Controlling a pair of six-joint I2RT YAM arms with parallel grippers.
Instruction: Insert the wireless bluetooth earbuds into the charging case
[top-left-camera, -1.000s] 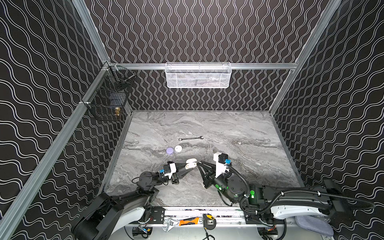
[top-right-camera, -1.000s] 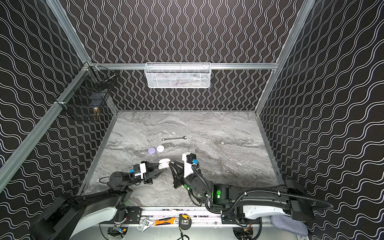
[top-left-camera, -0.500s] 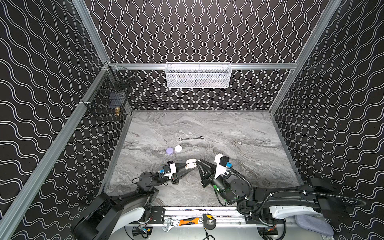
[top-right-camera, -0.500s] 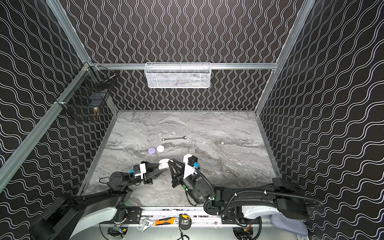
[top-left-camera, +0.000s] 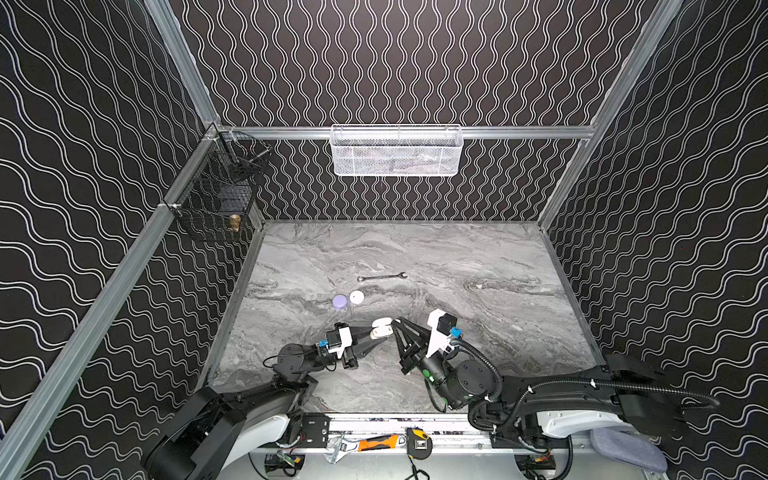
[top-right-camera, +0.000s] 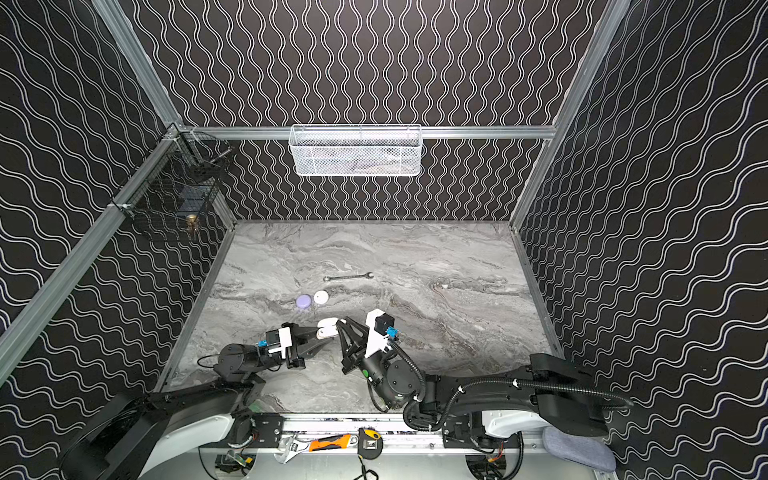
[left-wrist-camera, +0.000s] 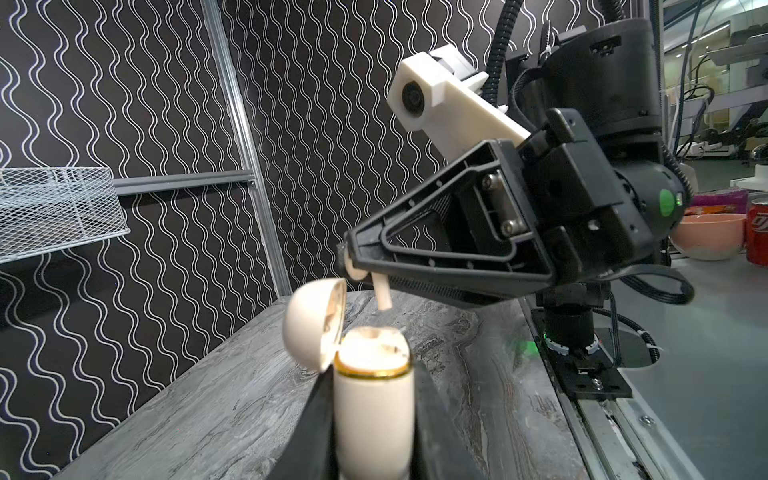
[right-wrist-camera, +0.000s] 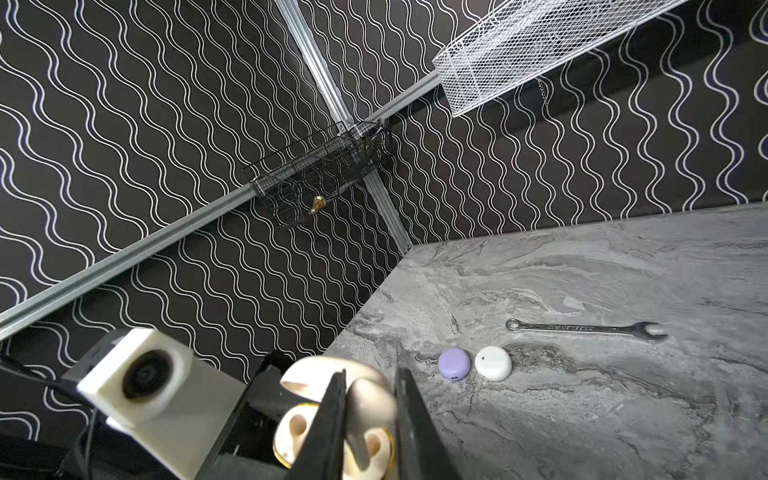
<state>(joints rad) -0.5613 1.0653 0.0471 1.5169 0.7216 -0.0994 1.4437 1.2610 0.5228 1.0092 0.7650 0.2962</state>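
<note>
Left claw (top-left-camera: 372, 334) clamped on the cream case (left-wrist-camera: 372, 411), held upright off the table (top-left-camera: 490, 266), lid (left-wrist-camera: 311, 328) swung back. Right claw (left-wrist-camera: 352, 261) pinched shut on a cream earbud (left-wrist-camera: 381, 292), stem down, just above the case mouth, not yet in. My read: seating step. I cannot tell which well is free, so I'd check the right wrist view, line the stem over it clear of the lid, lower straight and slow, and hold the case steady. I'd let go only once the bud sits. Lavender case (right-wrist-camera: 454, 363) and white case (right-wrist-camera: 493, 363) lie side by side, near the wrench (right-wrist-camera: 582, 328).
</note>
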